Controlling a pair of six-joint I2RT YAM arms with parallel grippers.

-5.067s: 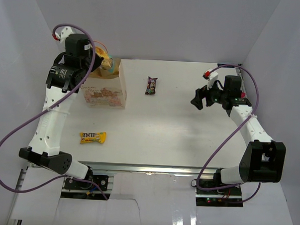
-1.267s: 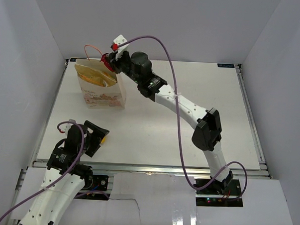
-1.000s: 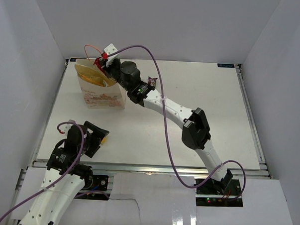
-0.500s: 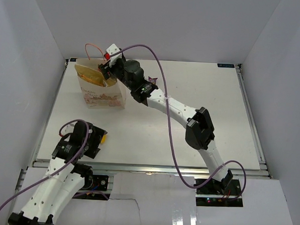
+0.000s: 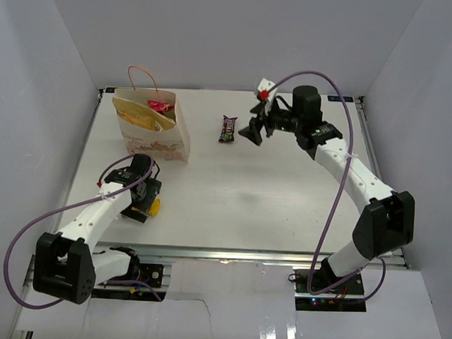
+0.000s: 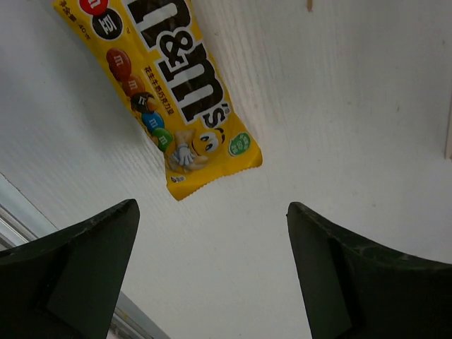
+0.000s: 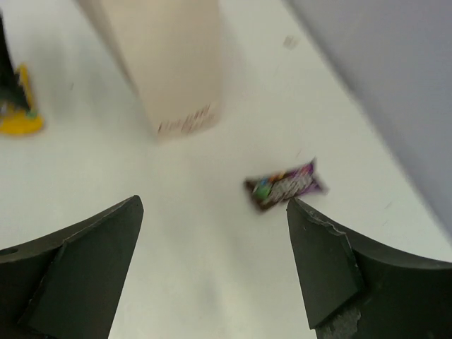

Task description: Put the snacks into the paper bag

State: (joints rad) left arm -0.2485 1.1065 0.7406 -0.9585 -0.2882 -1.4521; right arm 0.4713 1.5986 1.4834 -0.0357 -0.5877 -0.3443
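The cream paper bag [image 5: 156,140] stands at the back left, and the golden chip bag [image 5: 140,118] and a pink-red packet [image 5: 160,106] show in its mouth. It appears blurred in the right wrist view as the paper bag [image 7: 173,63]. The dark purple candy bar [image 5: 228,129] lies on the table right of the bag. My right gripper [image 5: 251,131] hovers open just right of that candy bar [image 7: 284,186], nothing between its fingers [image 7: 214,201]. The yellow M&M's pack [image 6: 169,92] lies at the front left. My left gripper [image 6: 212,205] is open directly over its near end [image 5: 140,209].
White enclosure walls [image 5: 58,64] close in the table on three sides. The table's metal front rail [image 5: 222,253] runs just on the near side of the left gripper. Purple cables [image 5: 325,211] loop off both arms.
My right gripper has opened, left the bag's mouth and swung right to beside the candy bar. A pink-red packet now shows in the bag. My left arm reached forward over the M&M's pack.
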